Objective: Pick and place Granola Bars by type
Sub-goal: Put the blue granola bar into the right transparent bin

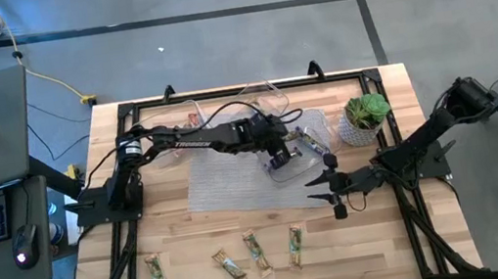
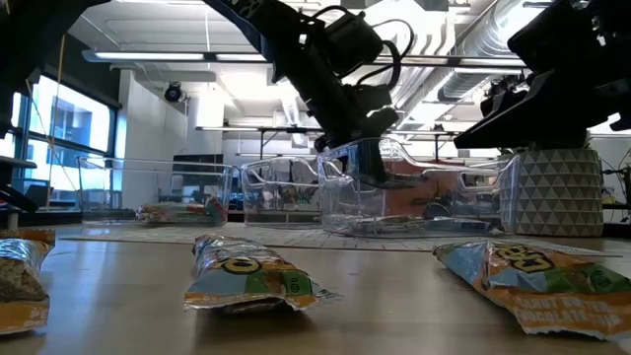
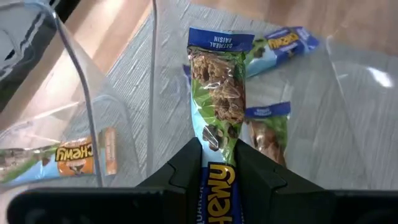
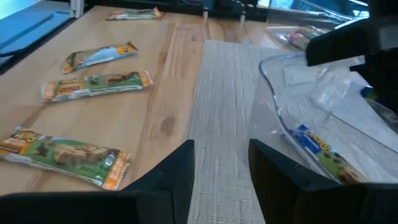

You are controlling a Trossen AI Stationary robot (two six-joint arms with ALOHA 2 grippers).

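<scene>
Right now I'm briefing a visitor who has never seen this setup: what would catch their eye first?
Most striking is the left hand, shut on a blue-wrapped granola bar and hanging over a clear tub on the grey mat mid-table. Next, the row of four green-and-orange bars lying on the bare wood at the table's near edge. The right hand waits open beside the mat, near the potted plant.

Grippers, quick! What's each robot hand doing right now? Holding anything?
Left gripper: shut on a blue-wrapped granola bar, over the clear tub.
Right gripper: open, holding nothing, above the grey mat.
</scene>
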